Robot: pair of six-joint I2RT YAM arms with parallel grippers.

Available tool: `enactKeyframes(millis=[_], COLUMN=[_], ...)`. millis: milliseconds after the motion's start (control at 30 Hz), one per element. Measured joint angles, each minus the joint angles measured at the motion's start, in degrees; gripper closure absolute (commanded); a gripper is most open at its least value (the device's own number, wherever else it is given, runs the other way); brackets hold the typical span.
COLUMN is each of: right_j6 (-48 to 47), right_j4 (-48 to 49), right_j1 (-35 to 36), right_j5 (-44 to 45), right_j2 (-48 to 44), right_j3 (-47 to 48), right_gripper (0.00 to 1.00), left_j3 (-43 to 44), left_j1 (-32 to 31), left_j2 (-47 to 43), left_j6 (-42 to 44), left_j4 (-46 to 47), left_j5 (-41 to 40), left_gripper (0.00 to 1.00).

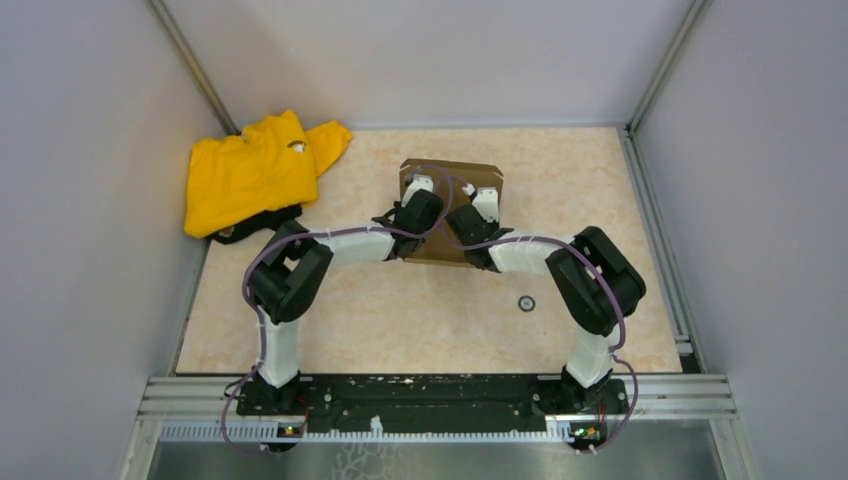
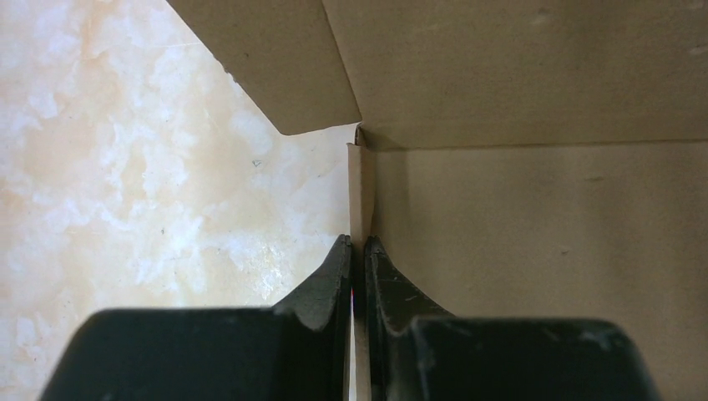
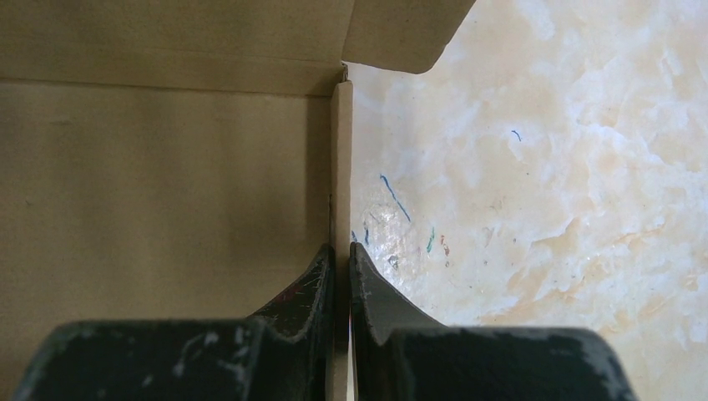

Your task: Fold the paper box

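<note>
Marbled desk (image 1: 400,320) is carrying the paper box (image 2: 543,251); left gripper (image 2: 357,242) and right gripper (image 3: 341,249) are pinching its upright side walls (image 2: 361,184). Walls-up step; next likely needing synced inward folding.

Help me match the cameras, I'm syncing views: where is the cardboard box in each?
Top external: cardboard box at centre of the marbled tabletop, far half.
Left wrist: fills top and right; left gripper pinches its upright side wall.
Right wrist: fills top and left; right gripper pinches its upright side wall.
Shared landmark: the marbled tabletop beside the box.
</note>
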Motion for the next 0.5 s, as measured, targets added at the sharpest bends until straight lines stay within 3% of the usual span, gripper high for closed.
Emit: enactKeyframes(millis=[300, 500], right_j6=[-0.02, -0.11], right_j4=[0.15, 0.13], right_j1=[0.0, 0.02], right_j5=[-0.39, -0.39], right_j2=[-0.04, -0.04], right_j3=[0.0, 0.0], right_gripper=[1.0, 1.0], left_j3=[1.03, 1.07], left_j1=[-0.5, -0.5], left_j2=[0.9, 1.18], left_j6=[-0.85, -1.01], left_j4=[-1.38, -1.49], left_j5=[-1.95, -2.67], left_gripper=[0.86, 0.65])
